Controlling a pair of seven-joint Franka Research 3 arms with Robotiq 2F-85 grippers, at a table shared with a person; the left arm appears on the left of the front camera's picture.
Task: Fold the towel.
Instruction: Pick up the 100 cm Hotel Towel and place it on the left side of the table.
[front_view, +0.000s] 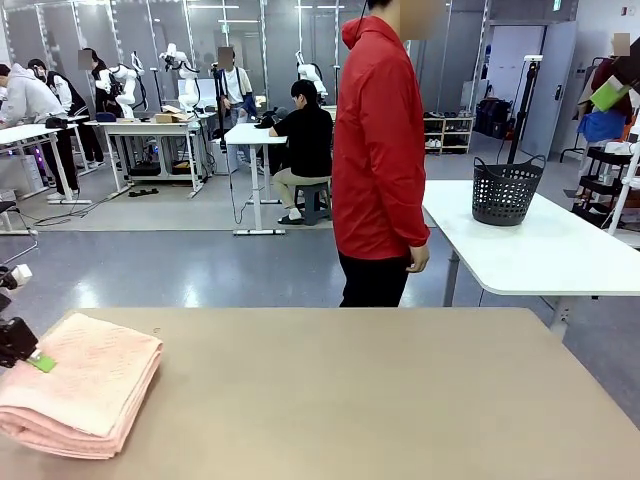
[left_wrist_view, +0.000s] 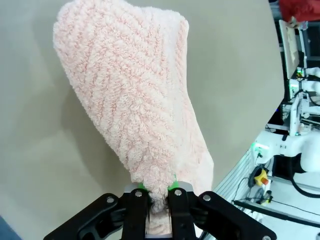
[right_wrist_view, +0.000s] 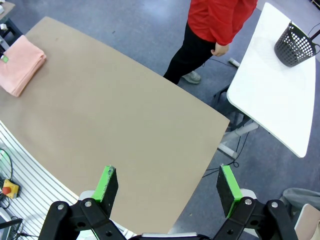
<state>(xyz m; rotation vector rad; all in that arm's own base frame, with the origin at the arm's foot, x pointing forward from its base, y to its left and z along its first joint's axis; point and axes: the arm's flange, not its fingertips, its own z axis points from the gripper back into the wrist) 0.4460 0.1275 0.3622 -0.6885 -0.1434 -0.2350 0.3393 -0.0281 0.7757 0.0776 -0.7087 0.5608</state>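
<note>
Room, front view: workshop hall with a grey floor, white tables and people at benches farther back.
Table, front view: tan table (front_view: 380, 390) spans the foreground, bare across its middle and right.
Towel, front view: salmon-pink towel (front_view: 85, 395) lies folded in several layers at the table's near left corner, its stacked edges facing the camera.
Left gripper, front view: left gripper (front_view: 38, 362) comes in at the left edge; one green pad rests on the towel's top left edge.
Person, front view: person in a red jacket (front_view: 378, 150) and dark trousers stands at the far side of the table, arms down.
Basket, front view: dark basket (front_view: 505, 190) sits on a white side table (front_view: 560, 255) to the right.
Left gripper, left wrist view: fingers (left_wrist_view: 135, 210) almost fully closed, pinching a fold of the towel (left_wrist_view: 130, 95) between the green pads.
Towel, left wrist view: herringbone pile runs away from the jaws over the tan table (left_wrist_view: 40, 150).
Right gripper, right wrist view: right gripper (right_wrist_view: 167, 185) hangs high above the table (right_wrist_view: 125, 120), its jaws spread wide with nothing between them.
Towel, right wrist view: towel (right_wrist_view: 20, 65) lies folded near the table's far left corner, well apart from this gripper.
Person, right wrist view: red jacket (right_wrist_view: 222, 17) beyond the far edge, with the basket (right_wrist_view: 295, 42) on the white side table (right_wrist_view: 270, 90).
</note>
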